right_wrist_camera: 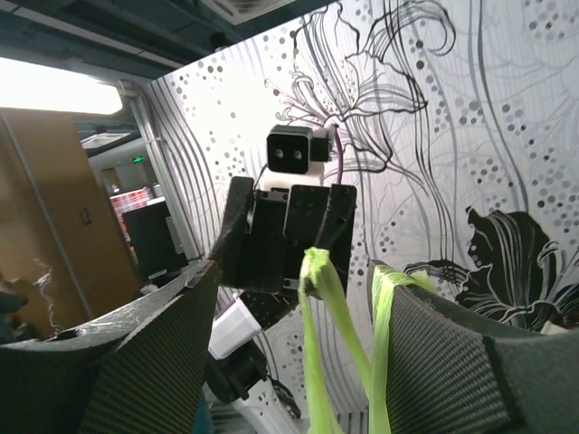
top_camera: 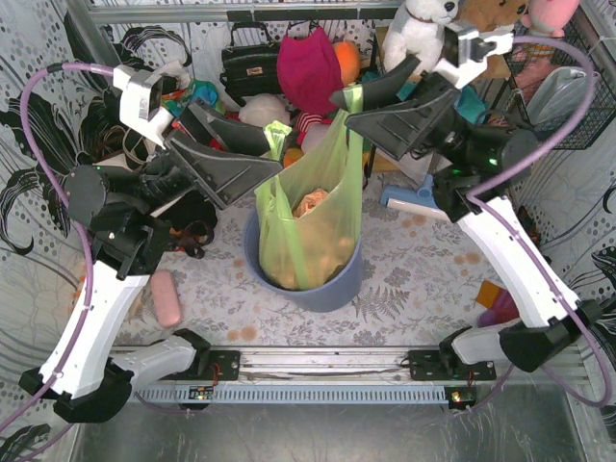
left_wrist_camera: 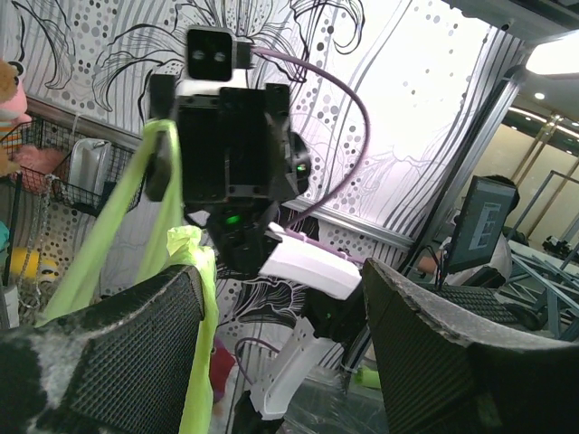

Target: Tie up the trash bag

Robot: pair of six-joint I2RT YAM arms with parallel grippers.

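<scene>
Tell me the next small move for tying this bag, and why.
Probably swing the right gripper toward the left gripper so its handle crosses over the other one. Each gripper is open and seems to have one handle of the trash bag hooked on a finger. The handles are lifted, apart and uncrossed, and the bag stands in the blue bin.

Right gripper [right_wrist_camera: 294,280] spread wide, trash bag [right_wrist_camera: 380,344] strip over one finger, another strip at left gripper [right_wrist_camera: 289,231]
</scene>
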